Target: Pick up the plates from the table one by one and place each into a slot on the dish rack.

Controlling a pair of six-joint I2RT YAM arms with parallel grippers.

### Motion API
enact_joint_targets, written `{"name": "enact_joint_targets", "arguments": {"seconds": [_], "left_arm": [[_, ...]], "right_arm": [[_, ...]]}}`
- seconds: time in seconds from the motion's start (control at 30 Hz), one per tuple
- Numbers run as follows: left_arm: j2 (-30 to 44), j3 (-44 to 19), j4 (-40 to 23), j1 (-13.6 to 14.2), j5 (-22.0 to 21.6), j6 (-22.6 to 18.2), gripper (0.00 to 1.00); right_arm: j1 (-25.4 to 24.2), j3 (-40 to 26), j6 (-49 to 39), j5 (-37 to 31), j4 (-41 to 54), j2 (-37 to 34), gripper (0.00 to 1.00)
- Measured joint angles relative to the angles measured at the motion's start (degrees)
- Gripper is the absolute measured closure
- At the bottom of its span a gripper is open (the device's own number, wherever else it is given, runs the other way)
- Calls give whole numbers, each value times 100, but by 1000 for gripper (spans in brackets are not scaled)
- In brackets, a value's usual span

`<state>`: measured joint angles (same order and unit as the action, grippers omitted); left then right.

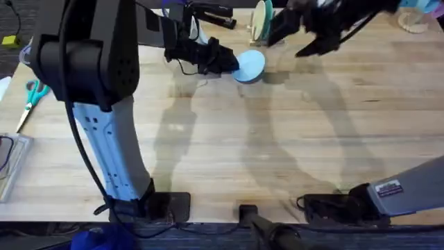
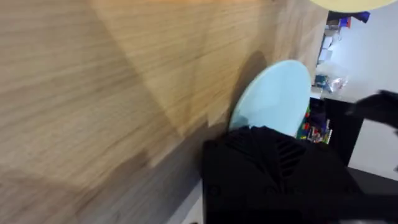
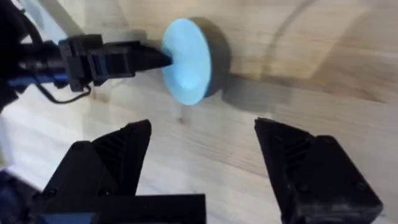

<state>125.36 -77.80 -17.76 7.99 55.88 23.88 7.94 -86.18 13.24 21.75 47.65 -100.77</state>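
One blue plate (image 1: 250,64) edge hidden behind left gripper (image 1: 232,64).

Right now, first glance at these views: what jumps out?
The light blue plate, held on edge off the table by the left gripper toward the far side, stands out first. Close by, the right gripper has its jaws spread wide, facing that plate. Behind them, the cream-yellow plate already stands upright at the table's far edge.
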Motion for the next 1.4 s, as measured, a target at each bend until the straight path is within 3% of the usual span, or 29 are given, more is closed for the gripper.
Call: {"name": "enact_joint_targets", "arguments": {"seconds": [0.63, 1.4], "left_arm": [[0, 0, -2, 2, 0, 13, 962], [0, 0, -4, 2, -1, 13, 963]], "right_arm": [[0, 1829, 767, 1064, -2534, -357, 7], [-52, 1865, 1986, 1452, -3723, -886, 8]]}}
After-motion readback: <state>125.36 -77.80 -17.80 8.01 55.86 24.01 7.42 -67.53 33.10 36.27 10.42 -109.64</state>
